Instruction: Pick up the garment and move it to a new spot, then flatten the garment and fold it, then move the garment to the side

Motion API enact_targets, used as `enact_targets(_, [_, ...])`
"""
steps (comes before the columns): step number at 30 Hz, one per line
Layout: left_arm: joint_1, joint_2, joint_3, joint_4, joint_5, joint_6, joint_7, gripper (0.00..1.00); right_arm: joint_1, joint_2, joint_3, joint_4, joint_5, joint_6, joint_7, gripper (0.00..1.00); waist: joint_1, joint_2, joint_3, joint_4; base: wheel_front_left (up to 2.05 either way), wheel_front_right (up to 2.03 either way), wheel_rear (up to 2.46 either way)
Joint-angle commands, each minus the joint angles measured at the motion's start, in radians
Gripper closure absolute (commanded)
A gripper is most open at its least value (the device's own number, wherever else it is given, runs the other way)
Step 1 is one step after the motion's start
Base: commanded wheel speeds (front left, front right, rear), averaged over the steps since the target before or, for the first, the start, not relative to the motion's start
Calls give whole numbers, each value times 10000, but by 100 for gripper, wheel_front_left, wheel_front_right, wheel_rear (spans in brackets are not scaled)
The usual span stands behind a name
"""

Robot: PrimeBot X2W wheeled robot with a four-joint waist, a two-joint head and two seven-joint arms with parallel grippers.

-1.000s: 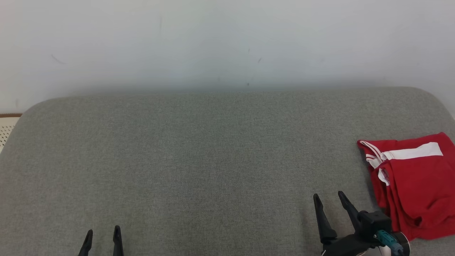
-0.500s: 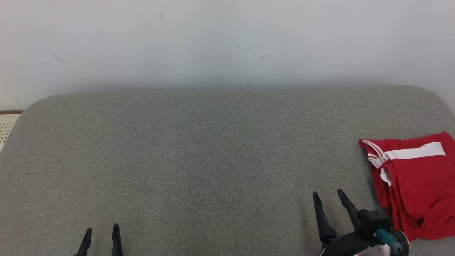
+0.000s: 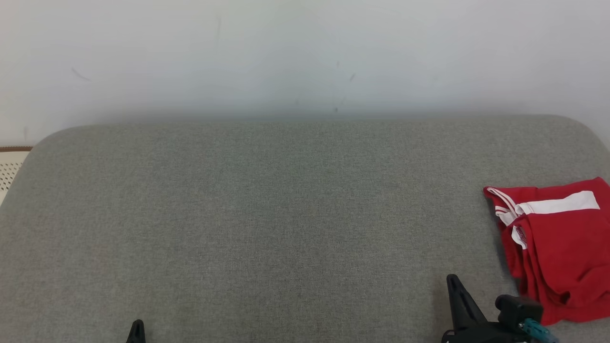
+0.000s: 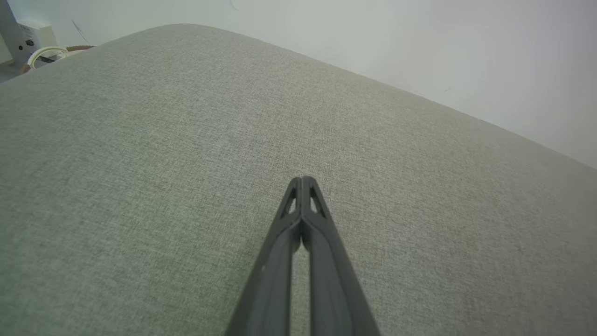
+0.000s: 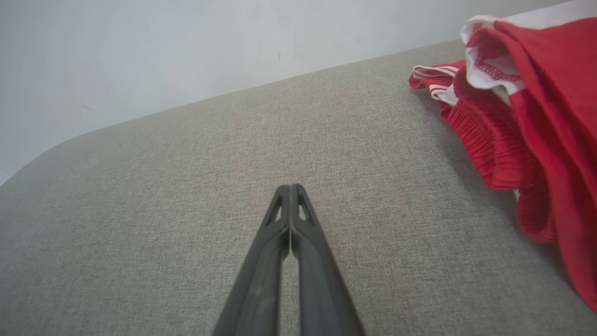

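Grey cushion (image 3: 286, 214), folded red garment (image 3: 557, 247) at right edge. Left gripper (image 4: 303, 179) and right gripper (image 5: 290, 186) just pinched together, empty, dropping toward bottom edge; task looks done.

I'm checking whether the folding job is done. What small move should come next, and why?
Probably just draw both arms back to rest: the red garment already lies folded at the right side of the grey cushion, and the left gripper and right gripper are both shut on nothing.
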Motion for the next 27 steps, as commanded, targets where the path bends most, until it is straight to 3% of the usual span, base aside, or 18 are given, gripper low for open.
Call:
enact_targets(1, [-212,55,33,-196,-627,-85,110,100,-200,22,-154,-237,653,0,139,100,0,-1,-1,9,0,0,0])
enact_targets(27, [-272,77,83,-447,-4761,-456,1010,100,-206,125,-1089,-658,4846,0,1222,100,0,-1,-2,104,0,0,0])
